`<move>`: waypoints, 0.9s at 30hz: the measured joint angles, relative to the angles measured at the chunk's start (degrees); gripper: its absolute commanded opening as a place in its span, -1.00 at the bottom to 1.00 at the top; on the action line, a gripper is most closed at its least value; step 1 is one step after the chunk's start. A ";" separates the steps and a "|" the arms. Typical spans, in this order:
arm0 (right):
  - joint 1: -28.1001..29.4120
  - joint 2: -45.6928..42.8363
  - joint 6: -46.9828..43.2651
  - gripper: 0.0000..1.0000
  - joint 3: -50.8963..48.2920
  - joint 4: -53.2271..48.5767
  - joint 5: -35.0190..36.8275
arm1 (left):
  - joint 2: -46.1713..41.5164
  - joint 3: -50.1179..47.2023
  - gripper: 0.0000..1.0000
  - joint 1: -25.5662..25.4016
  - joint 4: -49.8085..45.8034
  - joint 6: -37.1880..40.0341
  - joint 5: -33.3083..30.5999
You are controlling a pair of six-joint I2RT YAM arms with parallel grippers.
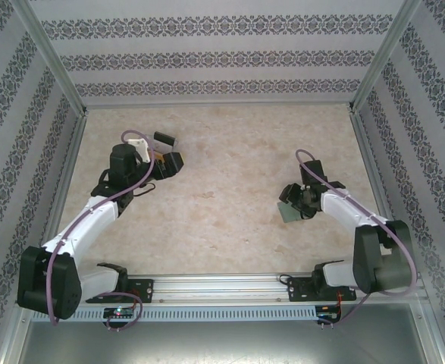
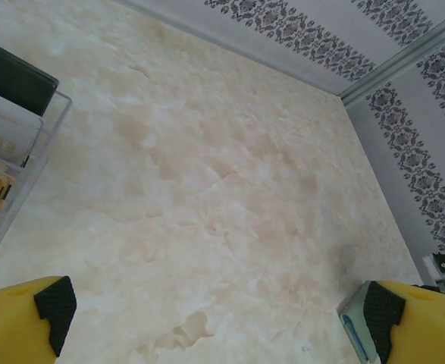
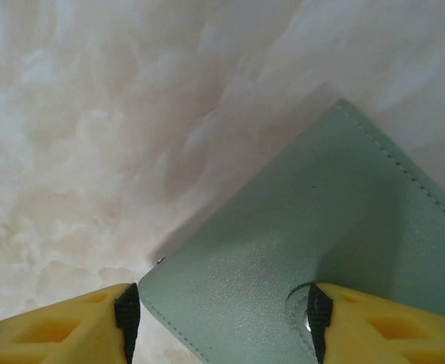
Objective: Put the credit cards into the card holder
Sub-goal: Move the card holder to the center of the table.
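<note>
Nearest the lens: yellow fingers (image 3: 48,326) of the right gripper (image 3: 222,315), black pads on their inner faces, low in the right wrist view.
Right claw: jaws part-way apart, one corner of the case lying between them; one pad touching the case's edge, the other over its face (pinching or merely straddling, cannot tell).
Card holder: flat grey-green card holder (image 3: 298,212) of stitched, leather-like material, folded shut, on the table, one rounded corner turned toward the gripper; in the top view, on the right half of the table, under the right gripper's tips.
Snap: small round metal snap (image 3: 296,297) on the holder's face, half hidden by a pad.
Left claw: left gripper (image 2: 218,307) spread wide, yellow fingertips at the two lower corners of the left wrist view, bare table between them.
Left arm: stretched to the far left part of the table, well apart from the card holder.
Clear box: clear plastic box (image 2: 51,125) at the left edge of the left wrist view, standing on the table near the left gripper.
Credit cards: thin rectangular credit cards (image 2: 10,76) upright in the clear box, a black one at the far end, a white one next, orange-yellow ones nearer (lower edges blurred through the plastic).
Table: pale beige marbled table (image 1: 222,197).
Walls: wallpapered walls (image 1: 207,57) with dark ornamental bands, framed by metal posts.
</note>
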 measured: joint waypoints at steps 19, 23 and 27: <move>29.99 19.45 -24.63 0.02 18.10 -4.13 -9.86 | 0.66 0.02 0.99 -1.22 -2.51 -1.95 -7.37; 29.57 12.09 -23.15 -0.21 15.93 -4.00 -8.26 | 2.67 0.02 0.97 -1.81 -2.82 -2.47 -6.27; 22.34 3.19 -15.67 -0.30 12.15 -0.17 -8.31 | 5.95 0.63 0.83 -4.07 -3.08 -3.26 -4.04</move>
